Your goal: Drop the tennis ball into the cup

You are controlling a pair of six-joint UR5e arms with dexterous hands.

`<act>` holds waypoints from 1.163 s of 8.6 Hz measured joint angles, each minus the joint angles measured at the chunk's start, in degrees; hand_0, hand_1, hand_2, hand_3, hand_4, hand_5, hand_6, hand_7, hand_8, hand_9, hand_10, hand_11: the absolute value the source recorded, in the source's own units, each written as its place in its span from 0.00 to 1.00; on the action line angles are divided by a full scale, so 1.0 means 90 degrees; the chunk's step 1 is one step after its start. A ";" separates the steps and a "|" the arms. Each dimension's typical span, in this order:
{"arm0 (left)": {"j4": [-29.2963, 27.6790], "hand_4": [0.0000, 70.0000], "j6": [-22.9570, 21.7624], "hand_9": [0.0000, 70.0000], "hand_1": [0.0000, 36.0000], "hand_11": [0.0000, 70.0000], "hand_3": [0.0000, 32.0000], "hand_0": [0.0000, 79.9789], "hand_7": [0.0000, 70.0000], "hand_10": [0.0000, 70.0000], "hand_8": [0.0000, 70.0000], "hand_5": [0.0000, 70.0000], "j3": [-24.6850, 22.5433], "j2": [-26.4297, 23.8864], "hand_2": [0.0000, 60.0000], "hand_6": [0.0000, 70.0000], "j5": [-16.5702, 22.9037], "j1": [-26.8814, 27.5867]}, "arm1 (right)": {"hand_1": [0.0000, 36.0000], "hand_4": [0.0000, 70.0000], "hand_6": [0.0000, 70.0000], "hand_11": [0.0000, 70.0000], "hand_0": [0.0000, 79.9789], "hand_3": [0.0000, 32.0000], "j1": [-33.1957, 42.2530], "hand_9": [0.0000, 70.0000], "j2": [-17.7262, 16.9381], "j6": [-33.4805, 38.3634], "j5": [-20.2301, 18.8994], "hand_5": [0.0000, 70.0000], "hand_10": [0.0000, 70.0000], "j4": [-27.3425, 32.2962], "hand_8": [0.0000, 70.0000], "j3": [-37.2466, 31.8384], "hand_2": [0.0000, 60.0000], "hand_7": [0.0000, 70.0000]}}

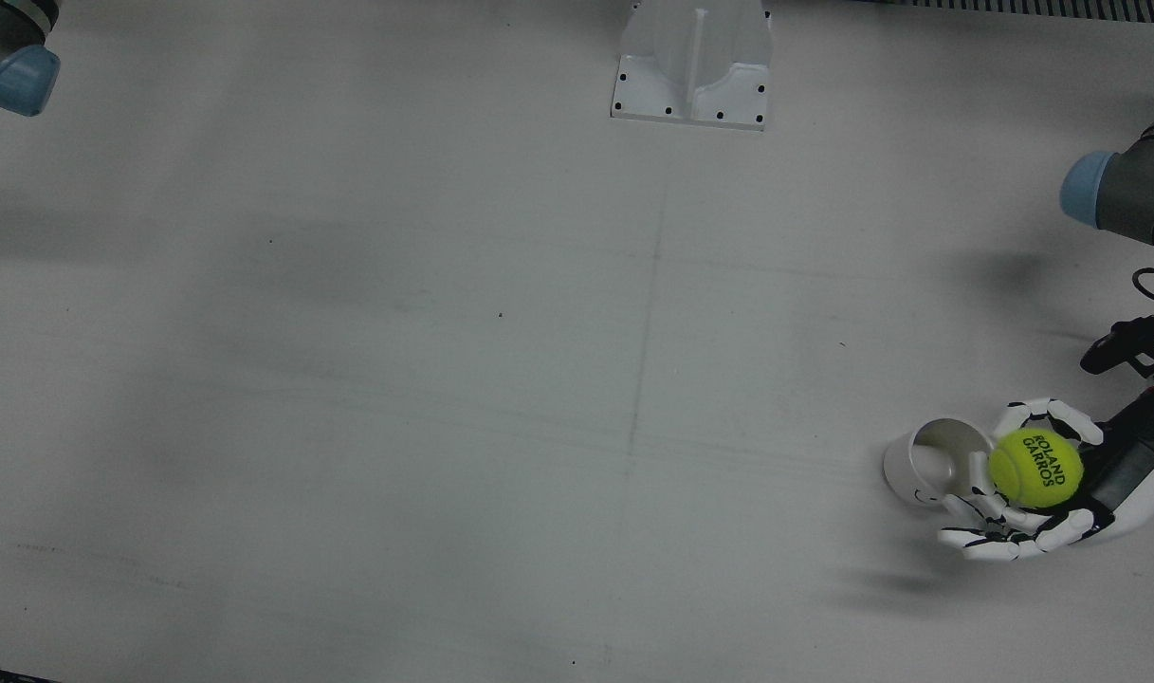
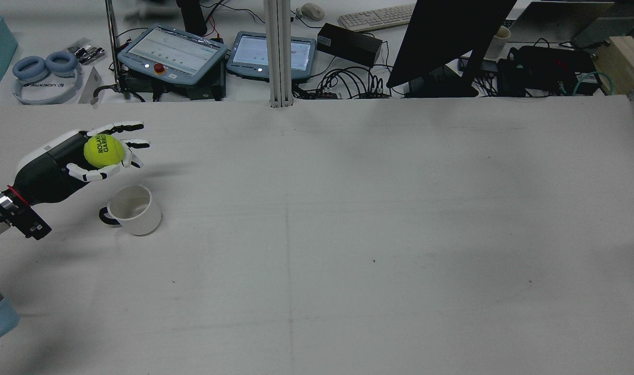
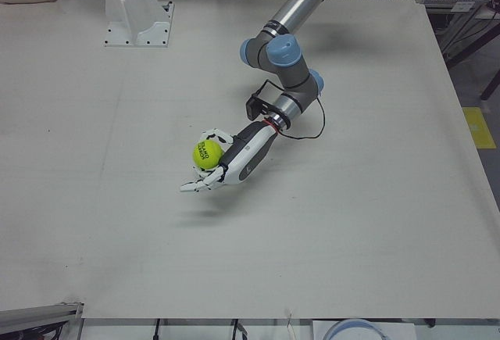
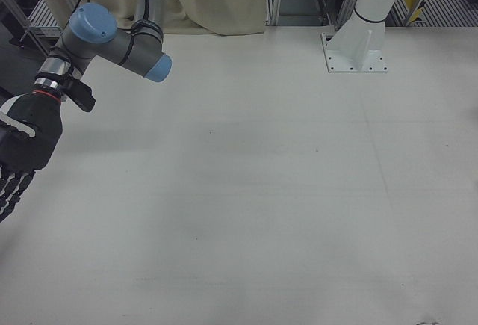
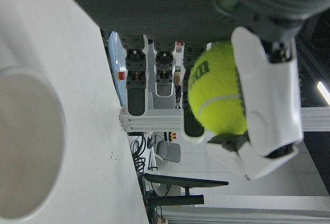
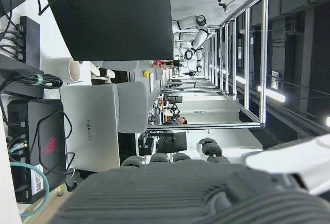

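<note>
Ball: we see the tennis ball (image 1: 1035, 466) as yellow-green with black lettering.
Cup: the cup (image 2: 134, 209) is white with a dark handle.
Left hand (image 2: 90, 153): white and black.
Table (image 1: 444, 379): pale grey.

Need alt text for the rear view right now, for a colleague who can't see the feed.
The robot's left hand holds a yellow-green tennis ball above the white table, just beyond a white cup with a dark handle. The rest of the table is bare; monitors, tablets and cables crowd the desk behind it.

The tennis ball (image 2: 103, 151) sits in the left hand (image 2: 82, 156), above and beside the cup (image 2: 133, 209).
</note>
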 measured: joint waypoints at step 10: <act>-0.0208 0.23 0.0403 0.27 0.77 0.49 0.00 0.66 0.38 0.32 0.26 0.22 -0.0238 0.0324 0.85 0.57 -0.0005 0.0247 | 0.00 0.00 0.00 0.00 0.00 0.00 0.0000 0.00 0.0000 0.0000 0.0000 0.00 0.00 0.0000 0.00 -0.0003 0.00 0.00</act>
